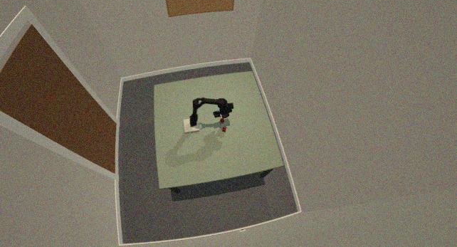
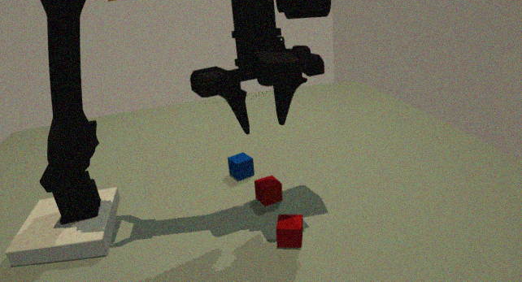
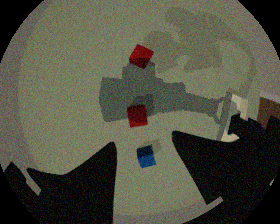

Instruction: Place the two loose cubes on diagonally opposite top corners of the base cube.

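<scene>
A: Red cubes sit on the table (image 2: 386,158), the nearer red cube (image 2: 268,189) just beside the blue cube (image 2: 241,166)?

B: Yes; jaws half-open, empty, above. I'd descend centred, fingers square.

1. From the top, my arm covers the blue cube; the red cubes (image 1: 223,124) are mere specks.
2. The exterior view crops my arm (image 2: 65,106) at its upper edge (elbow unseen).
3. My fingers look dark and blurred at the wrist.

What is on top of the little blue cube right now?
Nothing rests on the blue cube; its top face is bare. The gripper hangs open above it, apart. Its underside, against the table, is hidden.
</scene>
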You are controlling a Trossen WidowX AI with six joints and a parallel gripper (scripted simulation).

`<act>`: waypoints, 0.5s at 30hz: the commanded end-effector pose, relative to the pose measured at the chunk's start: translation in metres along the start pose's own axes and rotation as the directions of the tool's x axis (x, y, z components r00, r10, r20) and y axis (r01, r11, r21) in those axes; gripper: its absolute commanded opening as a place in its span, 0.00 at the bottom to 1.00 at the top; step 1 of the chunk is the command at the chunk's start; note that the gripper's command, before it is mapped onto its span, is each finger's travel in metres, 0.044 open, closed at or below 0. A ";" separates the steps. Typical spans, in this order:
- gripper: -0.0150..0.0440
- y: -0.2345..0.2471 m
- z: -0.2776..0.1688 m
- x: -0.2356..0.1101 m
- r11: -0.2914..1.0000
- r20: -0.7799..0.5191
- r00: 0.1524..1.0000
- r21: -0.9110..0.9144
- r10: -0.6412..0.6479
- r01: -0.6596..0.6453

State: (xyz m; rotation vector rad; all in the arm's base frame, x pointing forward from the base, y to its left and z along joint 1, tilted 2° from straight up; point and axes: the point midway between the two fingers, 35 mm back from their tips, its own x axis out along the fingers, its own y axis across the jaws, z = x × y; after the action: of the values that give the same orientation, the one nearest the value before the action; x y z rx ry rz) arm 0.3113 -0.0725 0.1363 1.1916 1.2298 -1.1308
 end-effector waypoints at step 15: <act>0.70 0.001 -0.007 0.070 1.000 -0.014 1.000 -0.003 -0.019 0.019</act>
State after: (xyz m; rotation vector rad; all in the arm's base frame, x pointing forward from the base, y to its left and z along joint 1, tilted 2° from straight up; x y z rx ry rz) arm 0.3129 -0.0648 0.0719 1.1811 1.2601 -1.1387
